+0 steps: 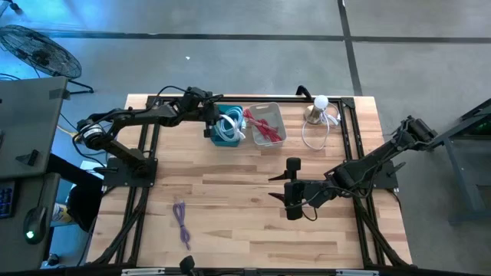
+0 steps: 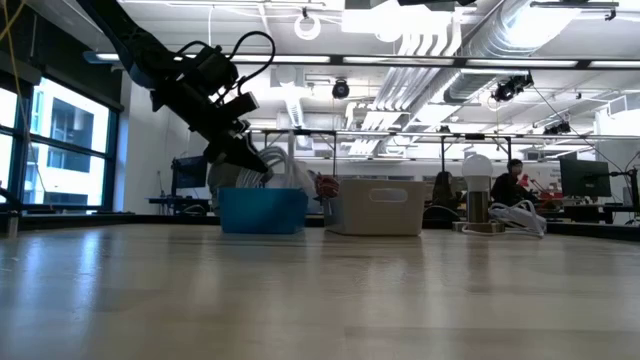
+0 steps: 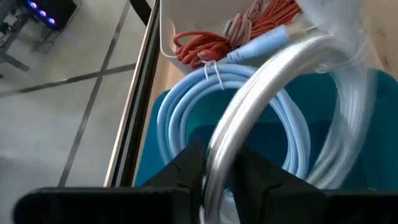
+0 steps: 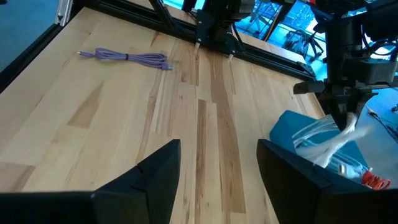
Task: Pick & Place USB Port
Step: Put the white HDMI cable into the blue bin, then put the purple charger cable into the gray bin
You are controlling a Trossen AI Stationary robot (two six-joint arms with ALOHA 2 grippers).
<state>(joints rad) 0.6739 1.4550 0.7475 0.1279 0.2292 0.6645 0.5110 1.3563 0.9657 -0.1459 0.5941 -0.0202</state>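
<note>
A teal bin (image 1: 228,128) at the table's far side holds a coiled light-blue cable (image 3: 186,106) and a clear white cable (image 3: 292,62). Next to it a white bin (image 1: 266,124) holds red cables (image 3: 249,28). My left gripper (image 1: 210,123) hangs over the teal bin's left edge, shut on the clear white cable; the low view shows it (image 2: 247,160) just above the bin (image 2: 262,210). A purple cable (image 1: 182,222) lies loose on the near left of the table. My right gripper (image 4: 217,168) waits open, well above the table's middle right (image 1: 276,188). My left gripper pinches a loop of the clear white cable (image 3: 214,165) between its two fingers (image 3: 183,171), coming slanting down from the table's left. The loop rises out of the teal bin; the rest of the coil (image 4: 323,146) hangs into the bin below the fingers.
A white lamp-like device (image 1: 318,107) with a loose white cord (image 1: 313,138) stands at the far right. Black frame rails (image 1: 146,153) run along the table's edges. Bare wood lies between the bins and the purple cable (image 4: 127,57).
</note>
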